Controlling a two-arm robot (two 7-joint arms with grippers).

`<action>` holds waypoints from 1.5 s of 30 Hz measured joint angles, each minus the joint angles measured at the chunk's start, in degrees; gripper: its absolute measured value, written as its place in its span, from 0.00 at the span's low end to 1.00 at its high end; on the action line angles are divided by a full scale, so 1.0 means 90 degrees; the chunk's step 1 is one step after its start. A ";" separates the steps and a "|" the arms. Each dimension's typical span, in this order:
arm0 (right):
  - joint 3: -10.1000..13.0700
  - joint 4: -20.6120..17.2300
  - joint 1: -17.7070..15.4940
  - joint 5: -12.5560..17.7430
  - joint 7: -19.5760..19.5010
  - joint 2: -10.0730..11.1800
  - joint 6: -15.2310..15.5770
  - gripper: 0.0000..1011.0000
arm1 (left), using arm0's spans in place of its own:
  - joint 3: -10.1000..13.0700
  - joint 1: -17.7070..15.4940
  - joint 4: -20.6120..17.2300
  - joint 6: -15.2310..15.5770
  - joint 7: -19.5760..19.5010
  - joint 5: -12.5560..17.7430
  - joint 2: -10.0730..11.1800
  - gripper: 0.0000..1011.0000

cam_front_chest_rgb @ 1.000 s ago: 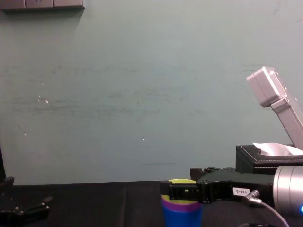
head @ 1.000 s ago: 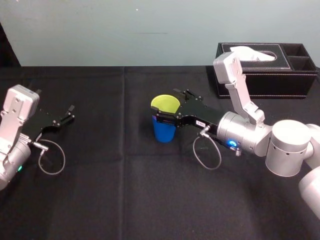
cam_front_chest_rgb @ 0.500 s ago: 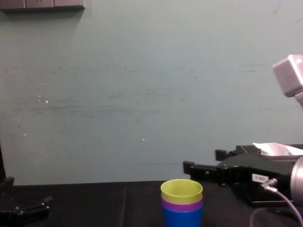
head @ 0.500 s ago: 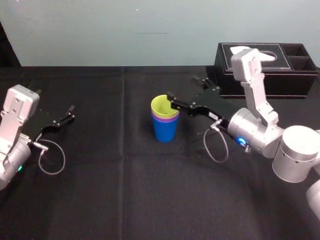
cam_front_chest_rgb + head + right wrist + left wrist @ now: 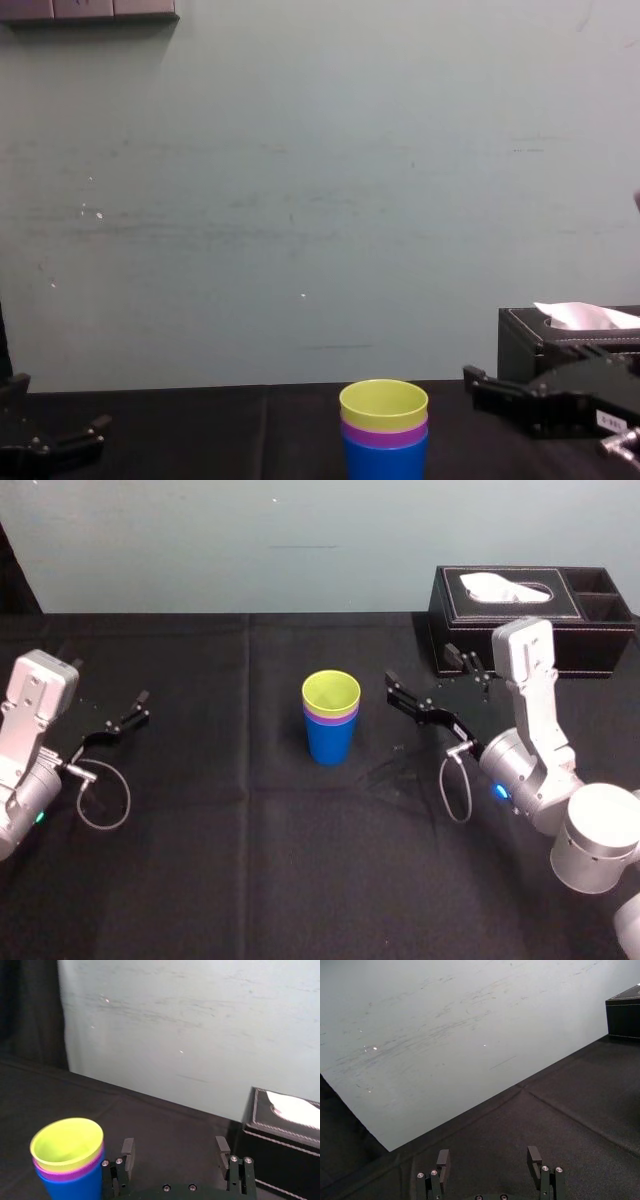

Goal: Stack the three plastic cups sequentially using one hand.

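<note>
Head view: yellow-green cup (image 5: pixel 331 689) inside purple cup (image 5: pixel 331 718) inside blue cup (image 5: pixel 329 743) (upright).

Cups: 3, namely 1 blue cup (image 5: pixel 330 746), 1 purple cup (image 5: pixel 331 719), 1 yellow-green cup (image 5: pixel 331 692). Tissue box (image 5: pixel 535 630): 1. Grippers: 2, left gripper (image 5: pixel 488 1160) and right gripper (image 5: pixel 173 1146). Worktop (image 5: pixel 250 860): 1.

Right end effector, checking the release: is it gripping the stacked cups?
No, the right end effector is open and stands clear of the stacked cups, to their right.
</note>
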 joint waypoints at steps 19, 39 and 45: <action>0.0305 0.0197 -0.0210 -0.0389 -0.0297 -0.0180 0.0116 0.99 | 0.0000 0.0000 0.0000 0.0000 0.0000 0.0000 0.0000 1.00; 0.0270 0.0192 -0.0209 -0.0387 -0.0296 -0.0188 0.0101 0.99 | 0.0000 0.0000 0.0000 0.0000 0.0000 0.0000 0.0000 1.00; 0.0266 0.0192 -0.0209 -0.0385 -0.0296 -0.0188 0.0096 0.99 | 0.0000 0.0000 0.0000 0.0000 0.0000 0.0000 0.0000 1.00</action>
